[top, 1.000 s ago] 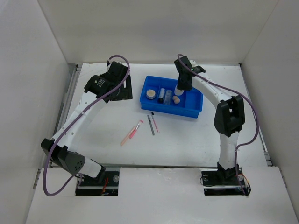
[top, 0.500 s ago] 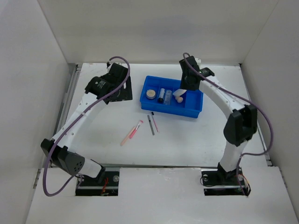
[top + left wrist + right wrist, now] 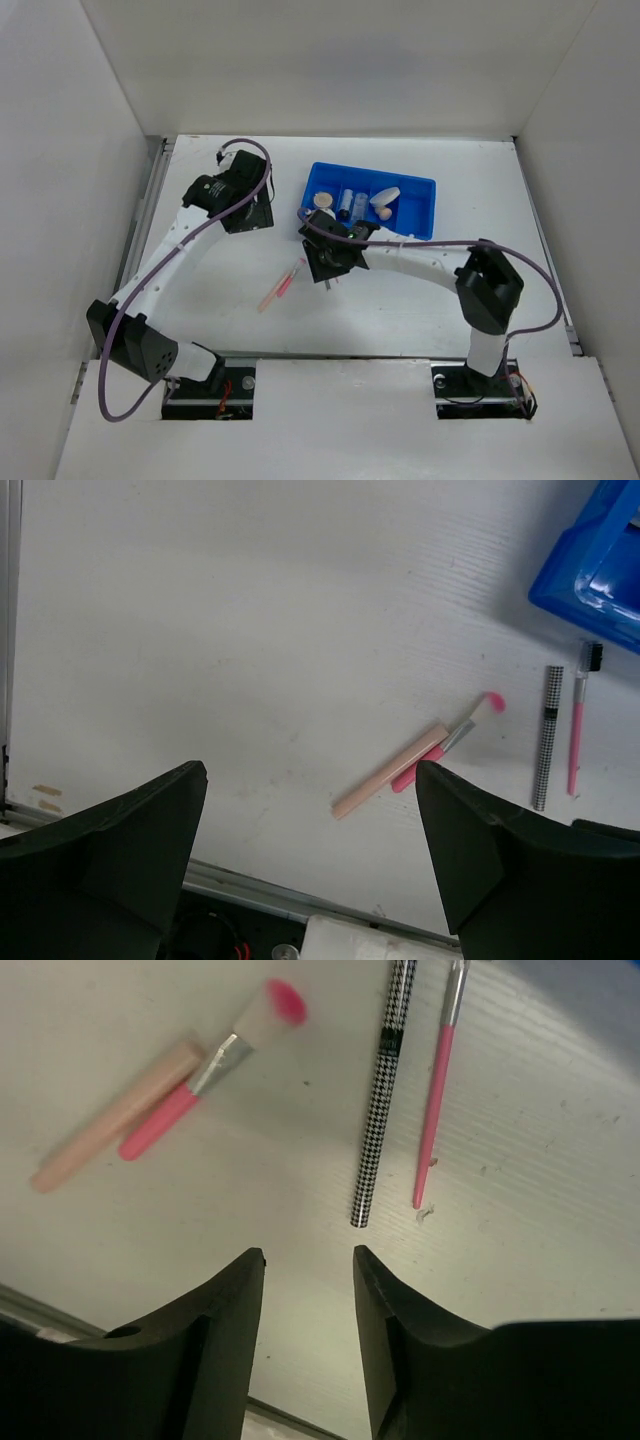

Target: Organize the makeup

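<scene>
The blue tray (image 3: 420, 205) holds the round beige compact (image 3: 322, 201), the clear dark-capped tube (image 3: 347, 203), the peach sponge (image 3: 381, 211) and the cream puff (image 3: 389, 194). A beige stick (image 3: 270, 297) and a pink brush (image 3: 291, 277) lie on the table. They also show in the left wrist view as beige stick (image 3: 389, 783) and brush (image 3: 445, 745). My right gripper (image 3: 326, 272) is open and empty, low over a checkered dark stick (image 3: 385, 1100) and a thin pink stick (image 3: 437, 1090). My left gripper (image 3: 243, 210) is open and empty, left of the tray.
White walls close in the table on the left, back and right. A metal rail (image 3: 10, 630) runs along the left edge. The tray corner (image 3: 600, 560) shows at the upper right in the left wrist view.
My right gripper has swung from above the tray's right end down to the sticks on the table. The cream puff now lies in the tray. My left gripper has shifted slightly left.
</scene>
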